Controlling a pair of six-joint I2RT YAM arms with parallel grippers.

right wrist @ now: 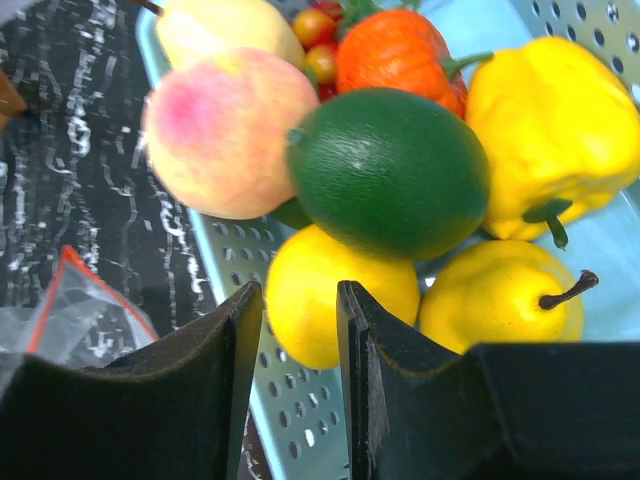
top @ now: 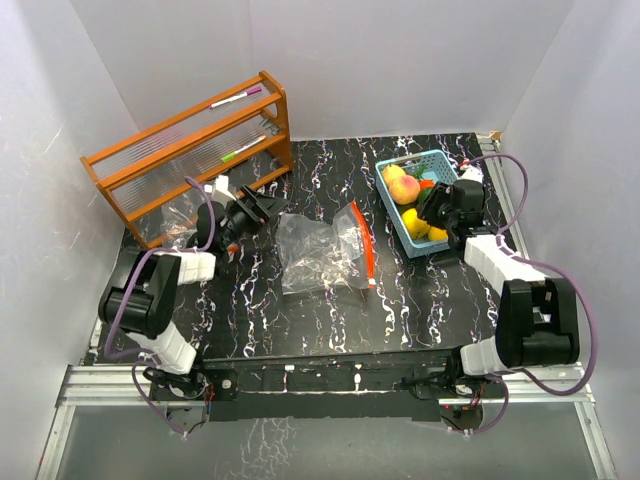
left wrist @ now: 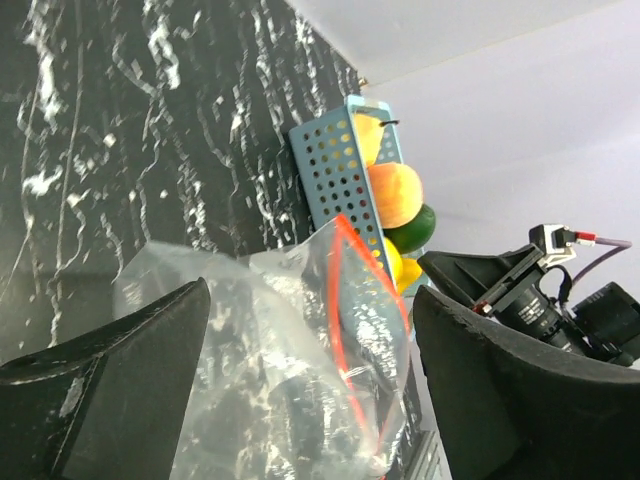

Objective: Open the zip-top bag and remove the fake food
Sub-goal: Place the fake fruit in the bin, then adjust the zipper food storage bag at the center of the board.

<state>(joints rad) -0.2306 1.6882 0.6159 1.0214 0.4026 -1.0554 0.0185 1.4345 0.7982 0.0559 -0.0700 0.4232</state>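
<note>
The clear zip-top bag (top: 322, 252) lies crumpled mid-table, its red zip strip (top: 366, 240) on the right side; no coloured shape shows inside it. My left gripper (top: 266, 206) stands wide open just left of it, and the bag (left wrist: 270, 370) fills the space past its fingers. The fake food sits in a blue basket (top: 390, 205): a peach (right wrist: 225, 130), a green lime (right wrist: 390, 170), a yellow pepper (right wrist: 550, 120), a lemon (right wrist: 380, 270) and a pear (right wrist: 500, 300). My right gripper (right wrist: 300, 290) hangs over the basket's right side, jaws narrowly apart, gripping nothing.
A wooden rack (top: 190, 150) with marker pens (top: 237, 97) stands at the back left, with some clear plastic (top: 175, 215) in front of it. White walls close in the left, back and right sides. The basket (left wrist: 335, 170) sits beyond the bag from my left gripper.
</note>
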